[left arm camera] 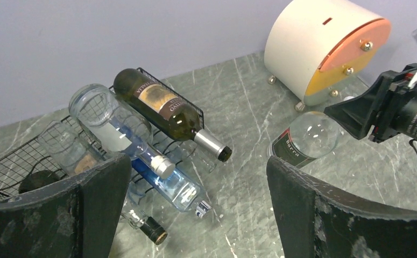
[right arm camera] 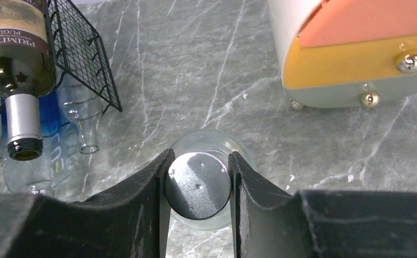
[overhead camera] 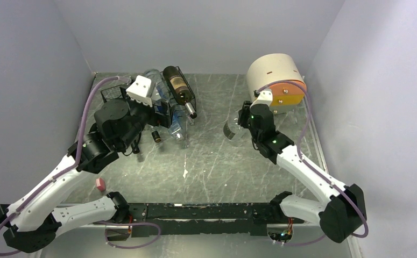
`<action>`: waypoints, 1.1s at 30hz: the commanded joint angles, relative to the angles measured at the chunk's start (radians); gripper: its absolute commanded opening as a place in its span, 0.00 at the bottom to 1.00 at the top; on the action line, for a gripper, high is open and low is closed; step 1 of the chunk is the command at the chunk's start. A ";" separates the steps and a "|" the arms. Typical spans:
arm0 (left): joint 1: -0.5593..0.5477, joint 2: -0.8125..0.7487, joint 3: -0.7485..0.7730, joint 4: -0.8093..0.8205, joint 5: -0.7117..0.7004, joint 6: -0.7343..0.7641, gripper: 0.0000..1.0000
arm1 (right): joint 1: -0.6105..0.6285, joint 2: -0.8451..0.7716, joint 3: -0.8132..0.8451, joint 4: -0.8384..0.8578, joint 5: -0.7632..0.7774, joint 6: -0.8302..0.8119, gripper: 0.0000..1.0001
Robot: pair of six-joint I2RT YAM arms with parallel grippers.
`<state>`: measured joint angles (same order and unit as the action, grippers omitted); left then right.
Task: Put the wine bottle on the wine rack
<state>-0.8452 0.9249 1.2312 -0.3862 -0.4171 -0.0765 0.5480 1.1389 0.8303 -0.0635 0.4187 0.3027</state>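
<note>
Right end effector (right arm camera: pixel 199 159): clamped on the dark round cap of the wine bottle, one finger on each side of it.
Wine bottle (left arm camera: pixel 308 137): clear glass with a dark label band. It is off the wine rack, to the right of it and apart from it, with its clear base turned toward the rack. The views do not settle whether it rests on the tabletop.
Left end effector (left arm camera: pixel 198 162): fingers wide apart and gripping nothing, positioned over the near side of the wine rack.
Wine rack (left arm camera: pixel 12 161): black wire frame at the far left of the tabletop (overhead camera: pixel 217 172), with several bottles lying in it.
Dark bottle (left arm camera: pixel 163 110): lies along the rack's right end. It has a brown label and a silver neck that points past the rack's near edge.
Clear bottle (left arm camera: pixel 114 129): lies in the rack just left of the dark bottle, neck toward the near side.
Blue bottle (left arm camera: pixel 174 185): sits low at the rack's near edge, partly under the clear bottle.
Drum-shaped box (overhead camera: pixel 275 80): cream with an orange face, well to the right of the rack and beyond the held bottle.
Pink object (overhead camera: pixel 100 185): small, on the tabletop well to the near side of the rack.
</note>
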 commanded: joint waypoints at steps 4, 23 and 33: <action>0.003 0.050 -0.002 0.032 0.032 -0.020 0.99 | 0.005 -0.066 -0.093 -0.278 -0.114 0.146 0.00; 0.004 0.195 -0.114 0.176 0.265 -0.123 0.99 | 0.005 -0.204 -0.057 -0.557 -0.413 0.173 0.00; 0.006 0.349 -0.108 0.181 0.318 -0.217 0.99 | 0.049 -0.061 -0.096 -0.494 -0.402 0.151 0.00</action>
<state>-0.8452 1.2491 1.1133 -0.2512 -0.1436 -0.2401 0.5678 1.0382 0.7551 -0.5941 0.0132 0.4641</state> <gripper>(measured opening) 0.992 0.398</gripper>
